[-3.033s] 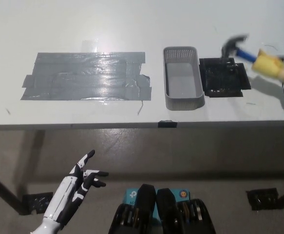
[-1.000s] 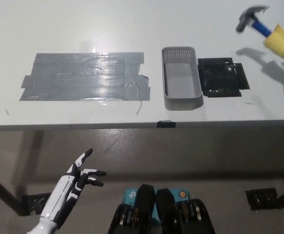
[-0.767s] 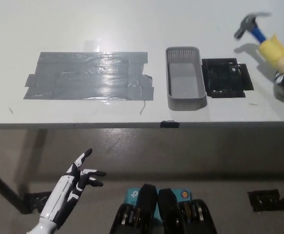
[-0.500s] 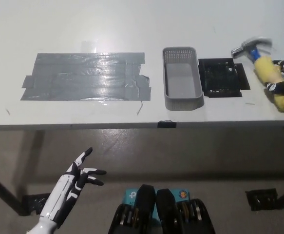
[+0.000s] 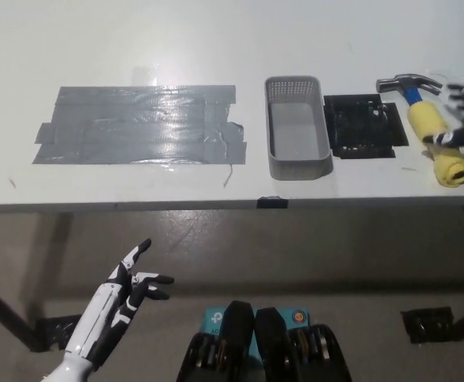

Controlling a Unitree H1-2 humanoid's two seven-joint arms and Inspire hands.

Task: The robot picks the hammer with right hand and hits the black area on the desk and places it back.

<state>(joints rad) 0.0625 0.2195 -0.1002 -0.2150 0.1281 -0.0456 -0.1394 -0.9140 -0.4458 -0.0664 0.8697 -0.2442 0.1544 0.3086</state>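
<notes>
Right hand (image 5: 462, 119) is sitting at the bench's right edge with its fingers spread apart, and from the head view it looks like it's letting go of the hammer (image 5: 426, 127) rather than gripping it. One finger seems to be lying across the yellow grip, so I can't say it's fully clear of it.

The hammer is lying flat on the bench (image 5: 216, 40) near the right edge, head pointing toward the far side, just beside the black area (image 5: 365, 126) but not on it. The grey basket (image 5: 297, 127) is sitting just left of that black patch, and a big taped grey patch (image 5: 140, 123) is covering the left part of the bench.

Left hand (image 5: 124, 294) is hanging open below the bench's front edge, not doing anything.

My take: the put-back step is basically finishing. To do it well, the hand should be lifting straight off without dragging the handle toward the bench edge.
</notes>
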